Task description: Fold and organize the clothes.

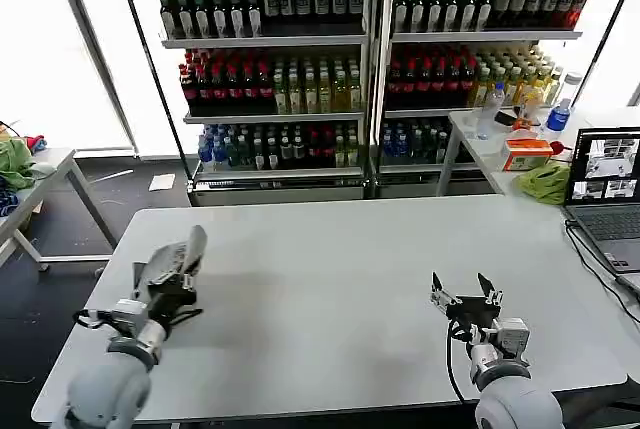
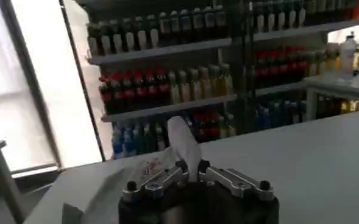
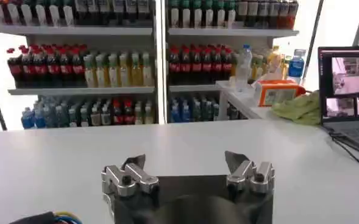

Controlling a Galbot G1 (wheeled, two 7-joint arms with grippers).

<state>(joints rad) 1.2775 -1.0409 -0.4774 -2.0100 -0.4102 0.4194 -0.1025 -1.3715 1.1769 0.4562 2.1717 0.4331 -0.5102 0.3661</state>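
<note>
A light grey shirt (image 1: 176,258) is bunched up at the left of the white table (image 1: 330,269), with one end held up in the air above the surface. My left gripper (image 1: 180,277) is shut on it. In the left wrist view a fold of the shirt (image 2: 183,141) rises from between the closed jaws of the left gripper (image 2: 191,168), and a small multicolour print (image 2: 150,167) shows beside them. My right gripper (image 1: 465,296) hovers low over the bare table at the front right. In the right wrist view the right gripper (image 3: 185,162) is open with nothing between its fingers.
An open laptop (image 1: 607,189) with trailing cables (image 1: 598,267) sits at the table's right edge. A green cloth (image 1: 545,181) and bottles lie on the side table behind it. Drink shelves (image 1: 270,69) stand behind. A small table (image 1: 45,171) with cloths is far left.
</note>
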